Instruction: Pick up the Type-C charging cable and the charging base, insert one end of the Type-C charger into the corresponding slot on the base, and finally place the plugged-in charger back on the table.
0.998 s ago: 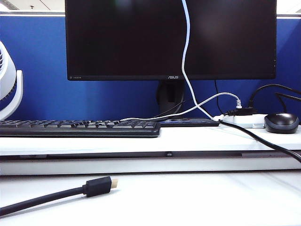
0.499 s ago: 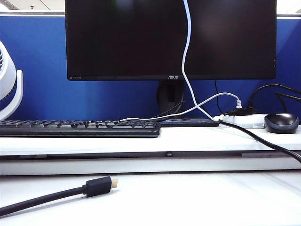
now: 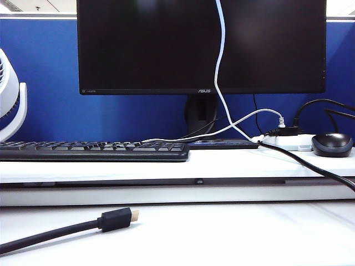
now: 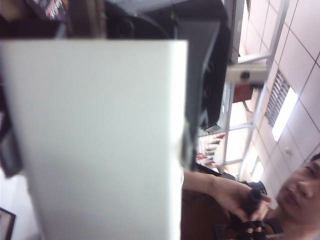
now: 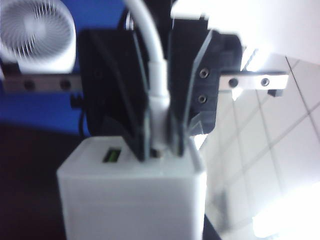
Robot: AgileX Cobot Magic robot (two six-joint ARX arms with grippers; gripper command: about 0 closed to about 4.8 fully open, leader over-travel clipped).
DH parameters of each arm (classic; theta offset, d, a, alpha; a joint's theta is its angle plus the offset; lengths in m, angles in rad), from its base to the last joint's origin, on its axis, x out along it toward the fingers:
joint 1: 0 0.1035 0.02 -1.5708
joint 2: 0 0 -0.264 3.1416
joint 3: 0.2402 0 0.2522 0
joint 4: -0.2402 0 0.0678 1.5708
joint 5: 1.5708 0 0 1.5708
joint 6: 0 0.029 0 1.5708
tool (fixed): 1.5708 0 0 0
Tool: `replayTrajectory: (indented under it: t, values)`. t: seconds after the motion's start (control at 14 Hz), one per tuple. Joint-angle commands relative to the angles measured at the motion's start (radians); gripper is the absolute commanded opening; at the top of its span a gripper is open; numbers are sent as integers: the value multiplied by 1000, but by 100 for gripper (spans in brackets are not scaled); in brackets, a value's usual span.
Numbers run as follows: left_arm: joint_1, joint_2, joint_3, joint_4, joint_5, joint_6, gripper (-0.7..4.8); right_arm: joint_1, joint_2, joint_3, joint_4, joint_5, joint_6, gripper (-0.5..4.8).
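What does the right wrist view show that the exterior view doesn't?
Only the right wrist view: the right gripper shut on the white cable's plug, its tip at the charging base beside a green-lined port.

Only the exterior view: the keyboard, mouse, power strip and black cable on the table. No gripper appears.

Both: the white cable, the fan and the monitor.

The monitor stands at the rear on its stand, against the blue partition. A black keyboard lies below and left of the monitor. A white fan stands left of the monitor. A dark mouse rests beside a white power strip, right of the monitor. A black gold-tipped plug lies in front of the monitor.
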Motion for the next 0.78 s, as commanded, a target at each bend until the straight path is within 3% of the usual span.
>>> replayTrajectory:
  t: [0.07,0.29,0.43,0.64,0.78]
  values:
    - [6,8,2,21,-106,7,-6,15,-2,0,-13,-107,35,-1]
    - [6,8,2,19,-114,6,-6,18,2,-1,-36,-86,-12,-1]
    - [6,8,2,12,-121,4,-6,70,9,-1,-50,41,-100,-1]
    - [7,8,2,5,-125,4,-6,137,12,-1,-40,-15,-42,-1]
    - [7,8,2,5,-124,7,-6,153,13,-1,-42,5,-43,-1]
